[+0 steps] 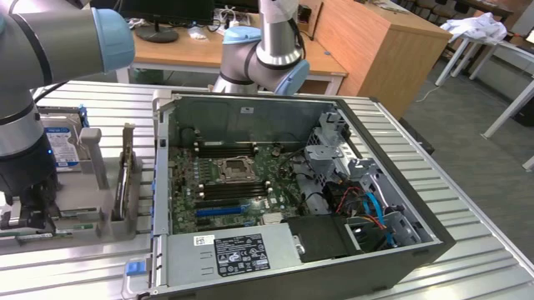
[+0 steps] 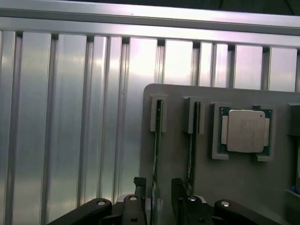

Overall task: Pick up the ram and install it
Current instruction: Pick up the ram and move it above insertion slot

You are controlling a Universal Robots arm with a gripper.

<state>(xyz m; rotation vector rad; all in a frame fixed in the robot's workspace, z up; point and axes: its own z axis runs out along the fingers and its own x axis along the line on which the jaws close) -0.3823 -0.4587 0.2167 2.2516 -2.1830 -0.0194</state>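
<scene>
- Wooden desks [image 1: 187,57], a dark monitor [image 1: 167,11] and a grey floor [image 1: 476,94] make up the workshop behind a ribbed aluminium counter [image 1: 467,206].
- An open computer case [image 1: 250,256] lies on its side on the counter, with its motherboard [image 1: 234,187] exposed.
- The robot arm [image 1: 34,94] reaches down at the exterior view's left, beside a blue-labelled hard drive [image 1: 62,140].
- A grey parts tray [image 2: 234,187] rests on the counter under the wrist.
- A CPU [image 2: 243,131] sits in a tray pocket.
- The ram [image 2: 158,140] stands on edge in a tray slot, with a second stick [image 2: 192,140] in the next slot.
- The end effector [image 2: 157,187] is spread wide, with one finger on each side of the ram and nothing gripped.
</scene>
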